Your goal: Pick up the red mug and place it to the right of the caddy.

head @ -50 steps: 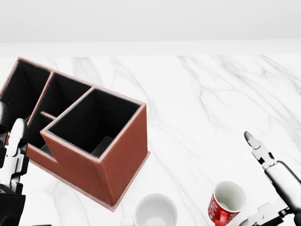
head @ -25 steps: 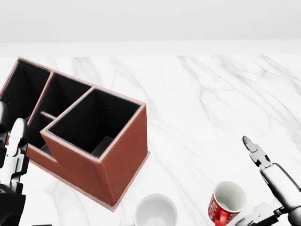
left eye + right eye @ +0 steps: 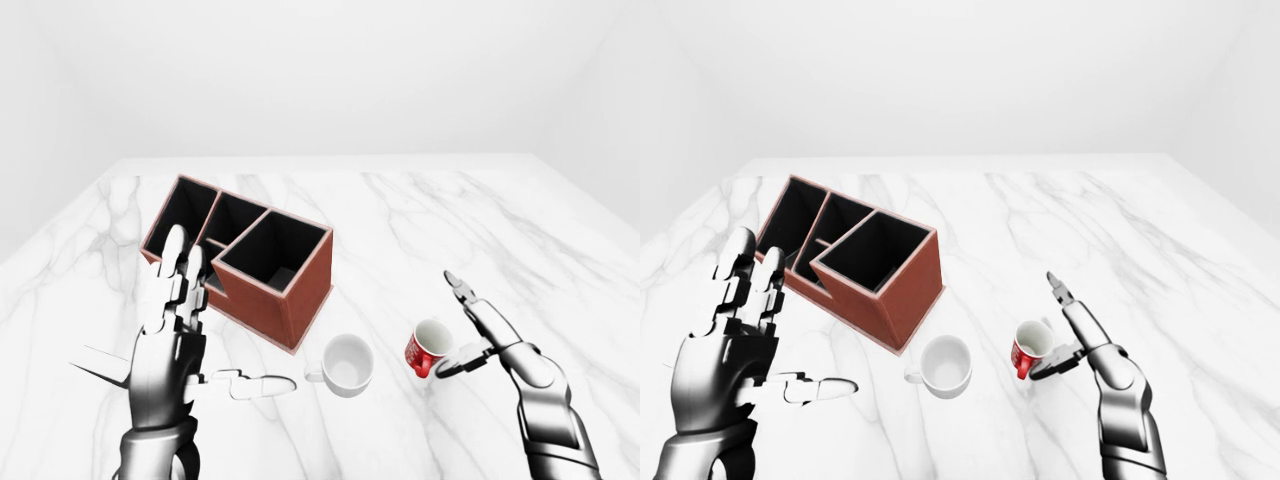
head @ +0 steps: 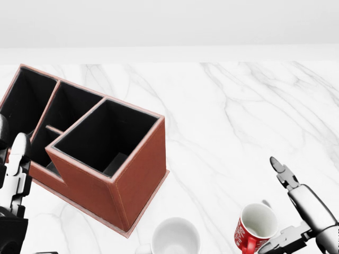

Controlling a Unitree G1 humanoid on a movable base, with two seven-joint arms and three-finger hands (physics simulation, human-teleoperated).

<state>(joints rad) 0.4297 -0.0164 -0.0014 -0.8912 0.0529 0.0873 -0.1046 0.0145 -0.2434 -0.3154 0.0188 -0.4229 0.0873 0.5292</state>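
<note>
In the head view the white mug (image 4: 175, 237) and the red mug (image 4: 256, 227) were cut off by the bottom edge. The left robot hand (image 4: 13, 198) was clipped at that view's left edge and hid part of the caddy (image 4: 85, 143). The red mug's white lettering was too small to read.

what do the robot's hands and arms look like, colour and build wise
Both the left hand and the right hand are glossy silver-grey metal with three segmented fingers, lighter at the joints and rounded at the tips. The forearms are smooth, tapered chrome-like shells with darker shading near the wrists. No cables, sleeves or markings show.
</note>
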